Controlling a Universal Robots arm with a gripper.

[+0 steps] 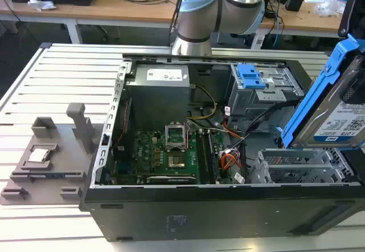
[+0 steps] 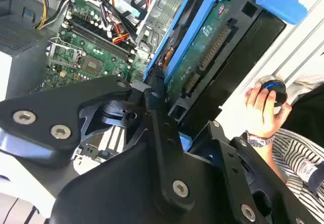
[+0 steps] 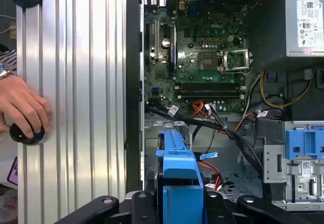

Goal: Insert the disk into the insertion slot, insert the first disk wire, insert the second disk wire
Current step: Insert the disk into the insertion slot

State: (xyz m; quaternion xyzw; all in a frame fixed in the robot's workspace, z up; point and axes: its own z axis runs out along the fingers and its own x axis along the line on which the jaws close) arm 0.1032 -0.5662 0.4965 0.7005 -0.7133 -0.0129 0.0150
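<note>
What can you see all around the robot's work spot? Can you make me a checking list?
Surface: silvery ribbed metal table, carrying an open black computer case.
Job's things: silver hard drive in a bright blue plastic carrier, tilted, held over the silvery perforated metal drive cage; not inserted yet.
Clutter: grey plastic parts holder beside the case.
Hand: robot's black hand, clamped on the drive's carrier.
Cables: orange, black and yellow wires lie inside the case.
Surroundings: wooden workbench behind; a person's hand rests on a round black knob.
</note>
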